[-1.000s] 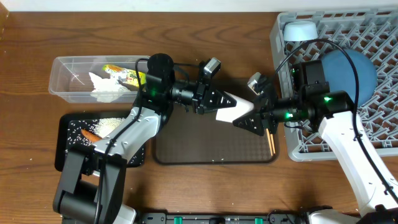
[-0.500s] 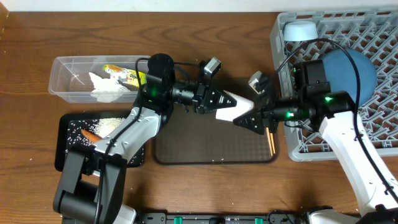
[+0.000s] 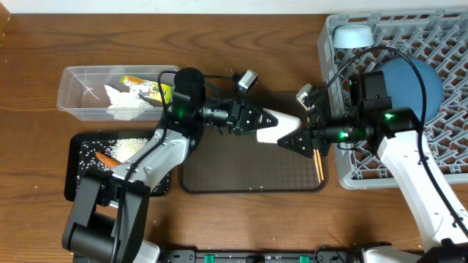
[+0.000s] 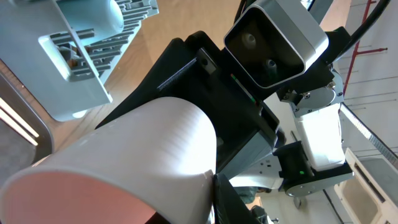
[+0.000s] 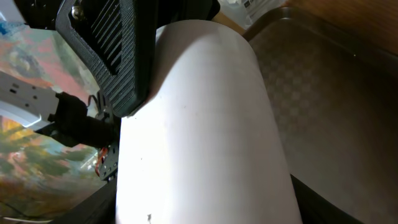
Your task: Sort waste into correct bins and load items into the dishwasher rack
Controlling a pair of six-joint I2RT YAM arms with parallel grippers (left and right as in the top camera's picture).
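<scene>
Overhead, the white cup (image 3: 276,128) lies on its side between the two arms, over the brown tray (image 3: 241,175). The left claw (image 3: 259,124) pinches its rim end. The right claw (image 3: 289,134) is clamped around the other end, its fingers held wide by the cup's body.

This view shows the surroundings best. The chopsticks (image 3: 318,166) lie just beside the right claw at the tray's edge. Behind that claw stands the grey rack (image 3: 439,153) with the dark-blue bowl (image 3: 424,80) and the small pale-blue cup (image 3: 352,34). Behind the left claw are the clear tub (image 3: 73,95) with tissue (image 3: 124,102) and wrapper (image 3: 142,85), and the black tray (image 3: 77,175) with rice (image 3: 128,148) and a carrot piece (image 3: 107,158).

The left wrist view adds one dark finger (image 4: 217,199) at the cup's rim. The right wrist view fills with the cup's white side, a ribbed black pad (image 5: 112,56) pressed against it.
</scene>
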